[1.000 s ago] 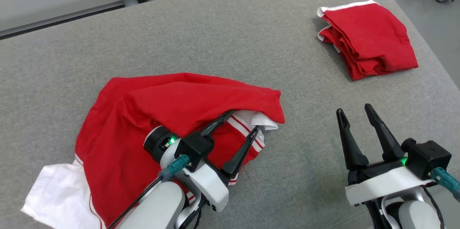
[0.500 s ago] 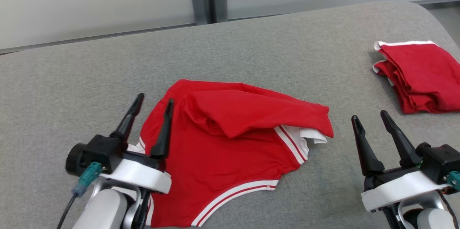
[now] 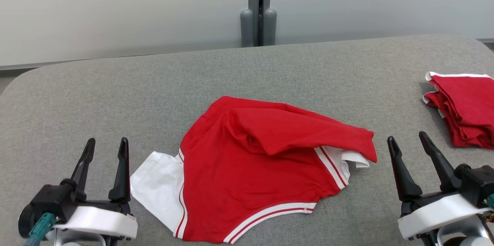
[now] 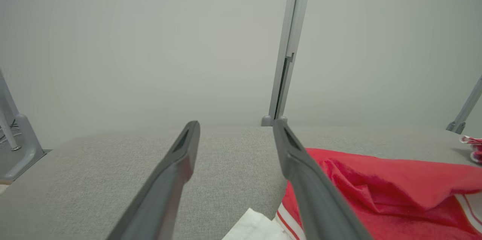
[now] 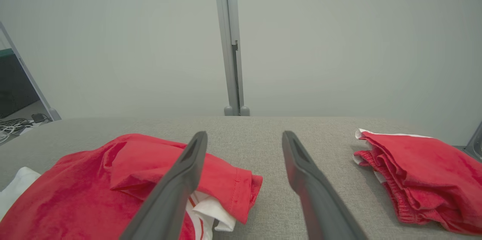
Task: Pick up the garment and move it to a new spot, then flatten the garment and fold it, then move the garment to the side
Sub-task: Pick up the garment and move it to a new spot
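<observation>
1. Head view: a grey surface [image 3: 154, 83] with a woven, felt-like texture and rounded far corners takes up the lower two thirds of the frame. Across the top stand pale matte wall panels [image 3: 115, 6], joined by a grey upright post [image 3: 258, 6] at top centre.
2. A soft red garment [image 3: 247, 168] lies crumpled on the surface at lower centre. Its upper layer is folded over toward the right, white striped trim runs along the hems, and a white part is spread flat at its lower left.
3. A folded red pile [image 3: 467, 111], white-edged, sits at the right edge, well apart from the garment.
4. The left gripper [image 3: 107, 143] at lower left and the right gripper [image 3: 407, 138] at lower right flank the garment, both with jaws released and holding nothing.
</observation>
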### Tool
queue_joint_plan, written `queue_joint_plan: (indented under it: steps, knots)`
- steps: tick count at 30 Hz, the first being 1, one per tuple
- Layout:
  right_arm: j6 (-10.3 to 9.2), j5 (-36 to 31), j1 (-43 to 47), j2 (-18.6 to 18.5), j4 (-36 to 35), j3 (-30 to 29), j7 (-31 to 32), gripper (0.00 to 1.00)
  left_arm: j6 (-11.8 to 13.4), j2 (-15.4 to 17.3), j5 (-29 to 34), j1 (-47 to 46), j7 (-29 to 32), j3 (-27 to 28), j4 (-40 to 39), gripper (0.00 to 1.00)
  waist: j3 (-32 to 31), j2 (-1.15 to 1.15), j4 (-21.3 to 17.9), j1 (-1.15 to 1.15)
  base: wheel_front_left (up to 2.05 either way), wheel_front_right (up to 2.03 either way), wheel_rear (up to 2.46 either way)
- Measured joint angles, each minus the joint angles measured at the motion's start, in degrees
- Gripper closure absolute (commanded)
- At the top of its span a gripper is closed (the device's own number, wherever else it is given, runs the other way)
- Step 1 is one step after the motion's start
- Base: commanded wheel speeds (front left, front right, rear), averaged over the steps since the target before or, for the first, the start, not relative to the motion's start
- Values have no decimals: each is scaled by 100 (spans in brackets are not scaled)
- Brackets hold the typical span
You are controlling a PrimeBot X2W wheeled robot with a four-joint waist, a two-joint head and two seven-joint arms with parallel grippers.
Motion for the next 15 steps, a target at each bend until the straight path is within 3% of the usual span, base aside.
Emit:
queue_joint_plan:
  steps: [15]
  knots:
    - [0,-91,486,35,-212,-46,222,0,190,58,-16,746,246,-153,-391,0,-428,0,8,0,0,0,0]
